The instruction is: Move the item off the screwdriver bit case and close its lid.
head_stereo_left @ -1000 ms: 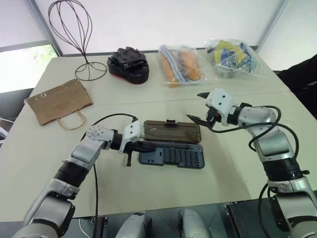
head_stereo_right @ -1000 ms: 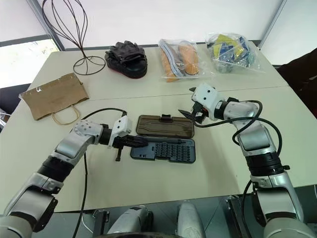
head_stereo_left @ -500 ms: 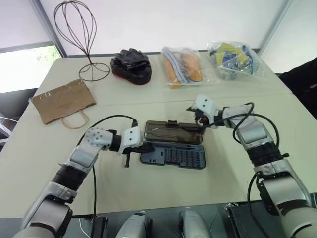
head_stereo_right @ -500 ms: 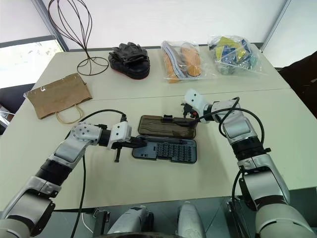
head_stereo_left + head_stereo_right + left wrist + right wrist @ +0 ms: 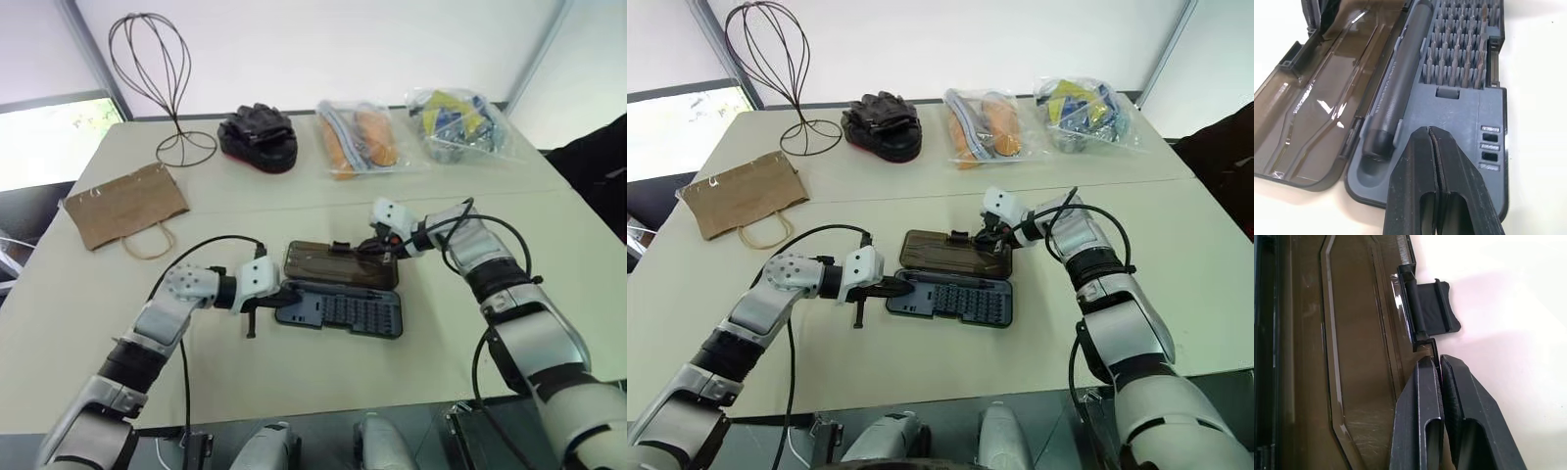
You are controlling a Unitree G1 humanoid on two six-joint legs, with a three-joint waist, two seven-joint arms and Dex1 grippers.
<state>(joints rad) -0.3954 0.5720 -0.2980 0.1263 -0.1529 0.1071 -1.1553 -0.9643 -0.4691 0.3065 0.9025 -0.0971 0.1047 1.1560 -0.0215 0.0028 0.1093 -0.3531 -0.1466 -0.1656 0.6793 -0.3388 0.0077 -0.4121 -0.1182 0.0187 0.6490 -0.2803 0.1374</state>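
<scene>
The screwdriver bit case lies open mid-table, with its blue-grey tray [image 5: 345, 311] nearest me and the smoky brown lid [image 5: 333, 262] flat behind it. The brown paper bag, the item [image 5: 127, 204], rests far to the left, well apart from the case. My left gripper [image 5: 282, 293] is shut, its tips [image 5: 1428, 133] over the tray's left end beside the dark driver handle [image 5: 1400, 78]. My right gripper [image 5: 1436, 360] is shut on the lid's far rim, right next to the latch tab [image 5: 1432, 308].
Along the table's far side stand a wire stand [image 5: 162, 78], a black glove bundle [image 5: 259, 137] and two clear snack bags [image 5: 358, 135] [image 5: 458, 122]. A seam [image 5: 245, 208] crosses the table behind the case.
My right gripper came down and in from above the case's right end to the lid's far rim and went from open to shut. The left gripper stayed on the tray.
</scene>
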